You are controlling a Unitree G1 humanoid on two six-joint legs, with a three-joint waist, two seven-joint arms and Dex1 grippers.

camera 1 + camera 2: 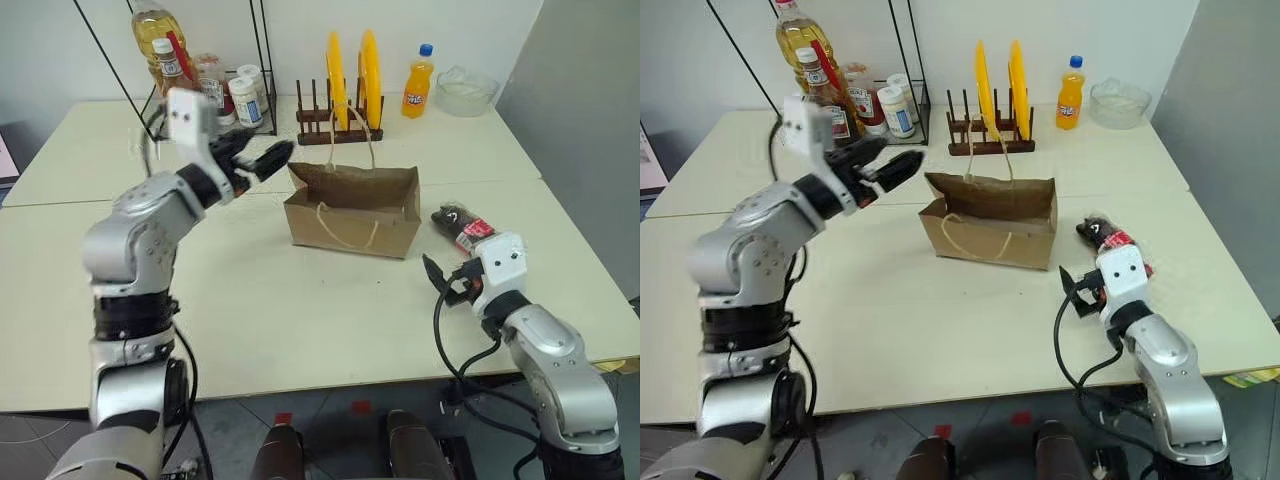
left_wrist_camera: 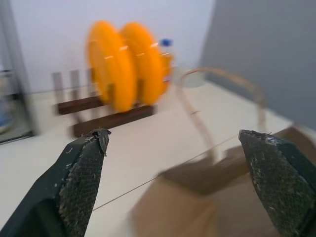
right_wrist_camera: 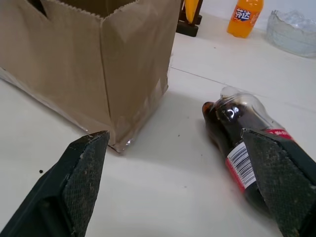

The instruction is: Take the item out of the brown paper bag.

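Note:
The brown paper bag [image 1: 355, 215] stands upright and open at the middle of the table, its back cord handle [image 1: 352, 125] looping up. The item, a cola bottle [image 1: 462, 227] with a red label, lies on its side on the table just right of the bag and outside it [image 3: 237, 133]. My left gripper [image 1: 262, 156] hovers open beside the bag's upper left rim, with nothing between its fingers [image 2: 84, 173]. Low by the table, my right gripper [image 1: 446, 279] is open and just short of the bottle, pointing at the gap between bag and bottle.
A wooden rack with two yellow plates [image 1: 350, 75] stands behind the bag. An orange soda bottle [image 1: 418, 88] and a glass bowl [image 1: 466, 90] are at the back right. A wire shelf with oil and sauce bottles [image 1: 200, 75] is at the back left.

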